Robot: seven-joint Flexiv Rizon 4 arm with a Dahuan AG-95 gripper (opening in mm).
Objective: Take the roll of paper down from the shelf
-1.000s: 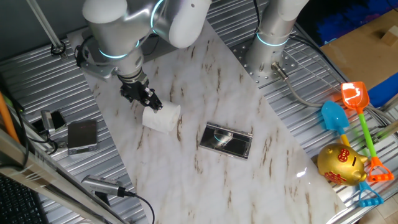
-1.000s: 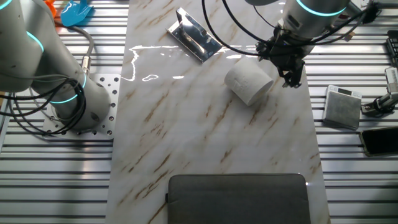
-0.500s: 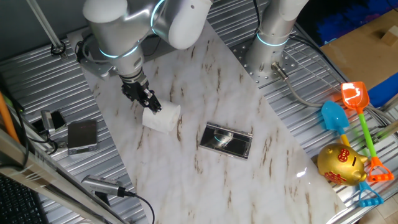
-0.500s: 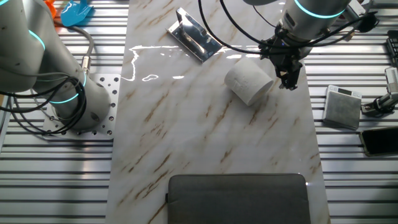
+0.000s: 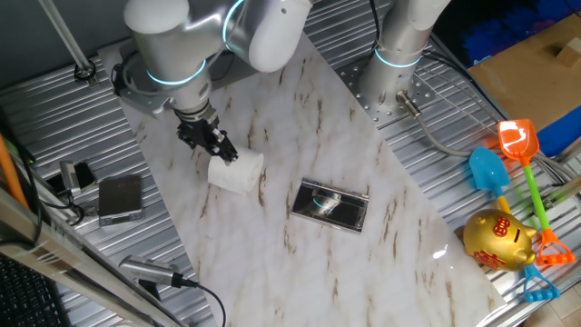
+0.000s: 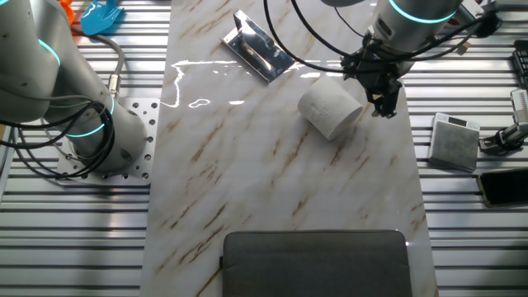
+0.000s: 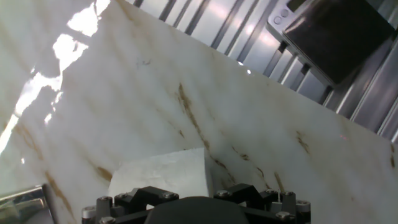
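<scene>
The roll of paper [image 5: 236,173] lies on its side on the marble tabletop, off the shelf; it also shows in the other fixed view [image 6: 330,109] and at the bottom of the hand view [image 7: 163,175]. The shelf [image 5: 329,206], a low stand with a dark glossy top, stands bare a little to the roll's right, and at the far edge in the other fixed view [image 6: 260,47]. My gripper [image 5: 216,145] hangs just beside the roll's left end [image 6: 384,101], fingers apart and holding nothing. The fingertips are hidden in the hand view.
A small grey box [image 5: 120,198] with cables and a phone lies left of the marble slab on the ribbed metal table [image 6: 455,140]. A second arm's base [image 5: 395,68] stands at the back. Plastic toys [image 5: 508,195] lie at the right. A dark grey plate [image 6: 318,264] sits at the far edge.
The gripper has only shifted very slightly beside the roll. The roll and the shelf have not moved.
</scene>
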